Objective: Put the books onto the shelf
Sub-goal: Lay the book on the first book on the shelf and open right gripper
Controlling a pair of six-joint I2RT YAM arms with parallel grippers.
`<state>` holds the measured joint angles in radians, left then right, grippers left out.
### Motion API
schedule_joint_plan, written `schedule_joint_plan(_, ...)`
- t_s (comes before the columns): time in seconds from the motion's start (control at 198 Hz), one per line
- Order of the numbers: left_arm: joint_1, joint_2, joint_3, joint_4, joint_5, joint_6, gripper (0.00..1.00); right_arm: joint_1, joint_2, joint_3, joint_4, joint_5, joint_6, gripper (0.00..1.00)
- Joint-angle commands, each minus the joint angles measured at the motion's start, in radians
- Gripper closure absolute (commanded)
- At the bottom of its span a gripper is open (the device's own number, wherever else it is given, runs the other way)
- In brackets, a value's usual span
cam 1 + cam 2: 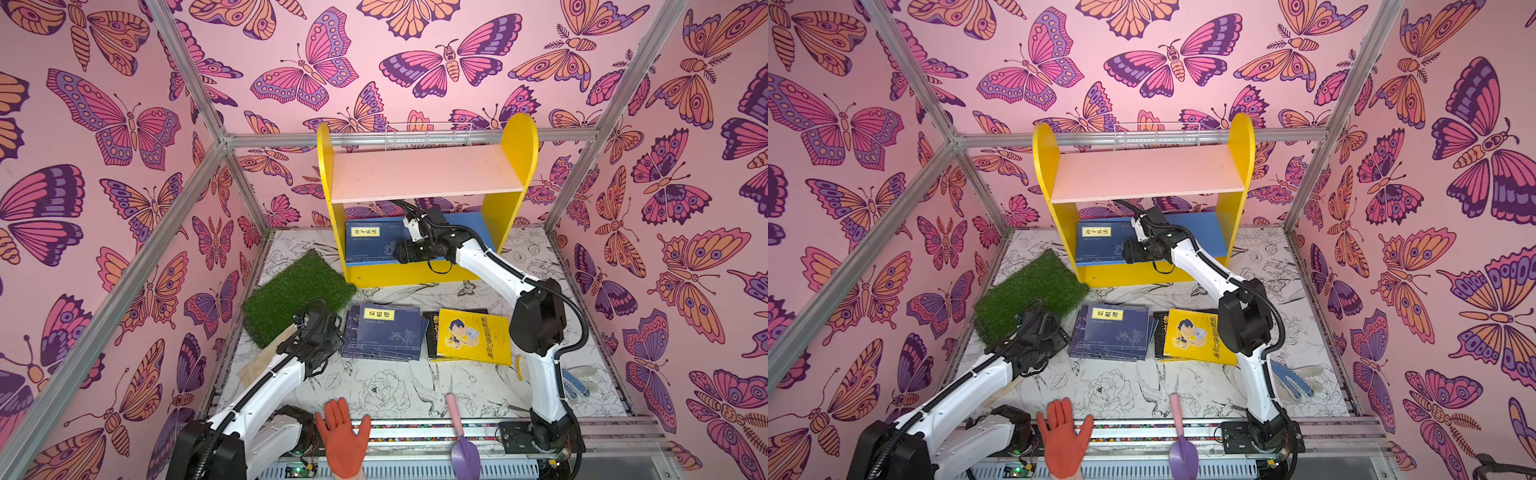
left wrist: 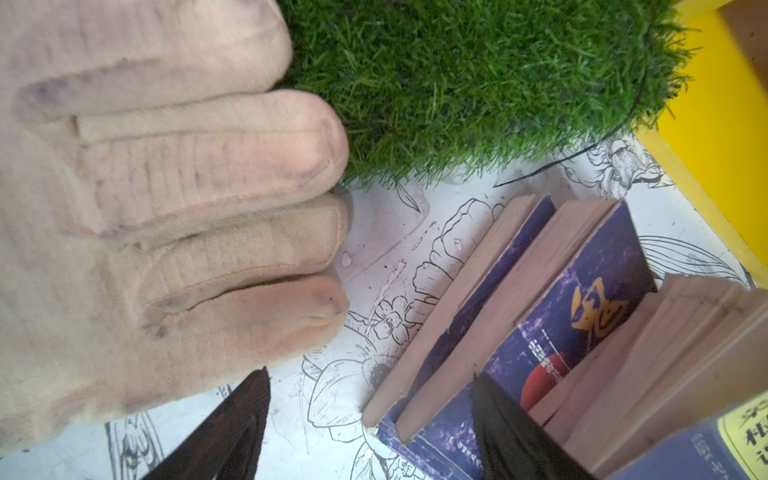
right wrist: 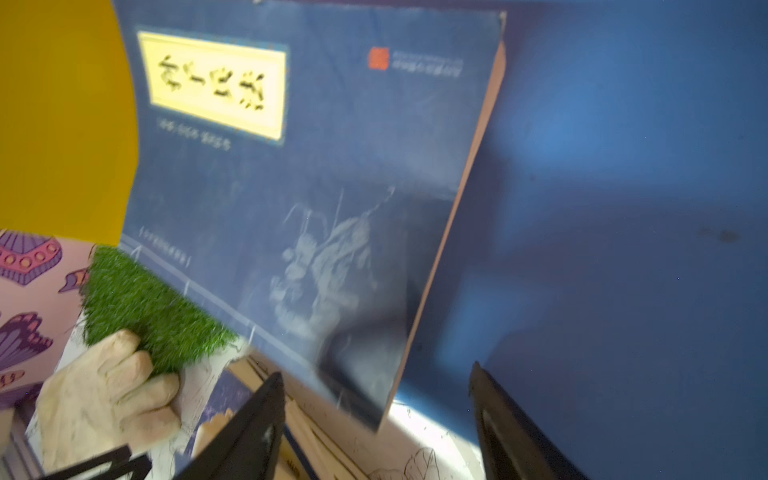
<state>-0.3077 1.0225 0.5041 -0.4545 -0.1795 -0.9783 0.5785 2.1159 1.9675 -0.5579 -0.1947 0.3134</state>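
Observation:
The shelf [image 1: 515,166] stands at the back, with yellow side panels, a bare pink upper board [image 1: 424,172] and a blue lower board [image 1: 473,226]. A navy book [image 1: 368,245] lies flat on the lower board against the left panel. My right gripper [image 1: 400,252] is at that book's right edge, open, with the book's corner [image 3: 386,399] loose between the jaws. A stack of navy books [image 1: 386,332] lies on the table, beside a yellow cartoon book [image 1: 473,336] that rests on a black one [image 1: 432,328]. My left gripper [image 2: 370,374] hangs open at the stack's left edge.
A green turf mat [image 1: 299,291] lies left of the shelf. A beige glove [image 2: 145,208] sits by my left gripper. At the front edge are an orange glove [image 1: 343,436] and a purple trowel [image 1: 465,453]. A blue-dotted glove [image 1: 1291,380] lies right. A white wire rack [image 1: 428,135] stands behind the shelf.

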Motion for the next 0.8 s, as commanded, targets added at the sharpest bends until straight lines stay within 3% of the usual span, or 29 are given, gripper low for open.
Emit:
schedule_joint_plan(0.0, 0.005, -0.001, -0.015, -0.030, 0.003, -0.008, 0.22, 0.006, -0.052, -0.025, 0.051, -0.043, -0.068, 0.30)
schedule_joint_plan(0.253, 0.005, -0.004, -0.016, -0.030, 0.000, -0.010, 0.22, 0.008, -0.007, -0.020, -0.014, -0.065, -0.136, 0.33)
schedule_joint_plan(0.601, 0.005, 0.013, -0.012, -0.030, -0.003, -0.006, 0.23, 0.029, 0.049, 0.025, -0.071, -0.005, -0.214, 0.40)
schedule_joint_plan(0.798, 0.005, 0.013, -0.013, -0.030, -0.006, -0.006, 0.23, 0.035, 0.082, 0.072, -0.083, 0.008, -0.226, 0.50)
